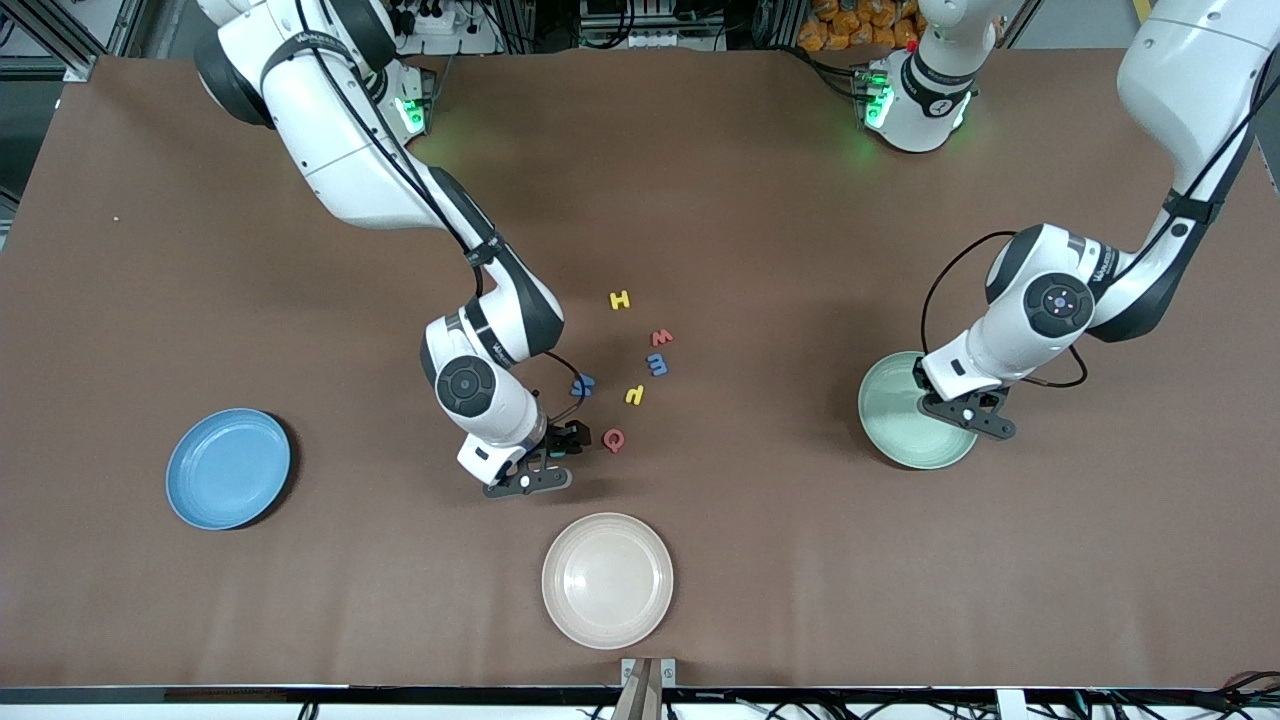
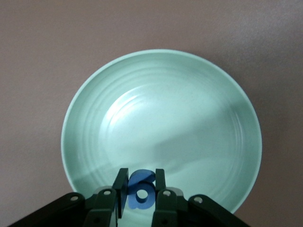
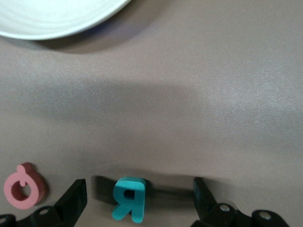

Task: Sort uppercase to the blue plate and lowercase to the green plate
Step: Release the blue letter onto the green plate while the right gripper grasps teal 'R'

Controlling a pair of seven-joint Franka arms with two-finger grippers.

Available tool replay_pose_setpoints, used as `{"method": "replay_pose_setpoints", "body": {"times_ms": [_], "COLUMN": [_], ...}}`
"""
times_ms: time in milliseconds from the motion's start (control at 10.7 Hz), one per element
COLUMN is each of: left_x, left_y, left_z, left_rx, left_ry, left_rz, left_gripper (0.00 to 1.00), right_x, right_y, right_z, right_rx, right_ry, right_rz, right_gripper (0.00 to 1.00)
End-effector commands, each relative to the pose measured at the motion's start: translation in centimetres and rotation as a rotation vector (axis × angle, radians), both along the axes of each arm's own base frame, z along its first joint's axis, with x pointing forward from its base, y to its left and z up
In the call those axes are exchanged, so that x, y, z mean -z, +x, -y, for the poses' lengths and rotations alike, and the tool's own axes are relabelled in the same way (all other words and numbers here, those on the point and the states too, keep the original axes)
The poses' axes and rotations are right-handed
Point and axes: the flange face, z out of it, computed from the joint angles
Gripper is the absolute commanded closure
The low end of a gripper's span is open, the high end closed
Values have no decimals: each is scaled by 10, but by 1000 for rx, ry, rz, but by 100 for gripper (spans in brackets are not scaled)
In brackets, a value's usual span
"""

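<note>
My left gripper [image 1: 962,412] hangs over the green plate [image 1: 893,420] and is shut on the blue lowercase g [image 2: 141,193], as the left wrist view shows above the plate [image 2: 165,109]. My right gripper [image 1: 563,445] is open and low at the table, with the teal R [image 3: 129,199] between its fingers [image 3: 75,196]. The red Q [image 1: 613,440] lies just beside it and shows in the right wrist view [image 3: 23,186]. Yellow H [image 1: 620,299], red w [image 1: 661,337], blue m [image 1: 657,364], blue M [image 1: 583,385] and the small yellow hooked letter [image 1: 634,395] lie mid-table. The blue plate [image 1: 228,467] sits toward the right arm's end.
A cream-white plate [image 1: 607,579] sits nearer the front camera than the letters; its rim shows in the right wrist view [image 3: 57,19]. The brown table [image 1: 900,600] runs bare around the plates.
</note>
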Motion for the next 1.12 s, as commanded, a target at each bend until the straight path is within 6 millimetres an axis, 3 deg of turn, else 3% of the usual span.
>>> {"method": "replay_pose_setpoints", "body": {"times_ms": [0,280,374,467,561,841,1028], "left_x": [-1,8,7,5,4,-10,-24], "left_y": [10,10,11,13,13,22,27], "left_z": [2,2,2,2,1,-2,-6], "left_rx": [19,7,0,-2,-2,-11,-18], "left_ry": [-5,-23,-24,-24,-23,-14,18], "left_rz": [18,10,13,18,20,44,31], "left_gripper": [100,100,84,72,63,50,44], "right_x": [3,3,4,4,5,2,-12], "right_y": [1,-1,-1,-1,-1,3,15], "right_z": [-3,-7,-6,-6,-6,0,19], "right_rx": [-4,-13,-15,-16,-16,-21,8], "right_ry": [-23,-26,-29,-30,-30,-42,-41], "right_rz": [3,5,5,4,3,14,32], "right_gripper": [0,0,34,92,100,100,100]}}
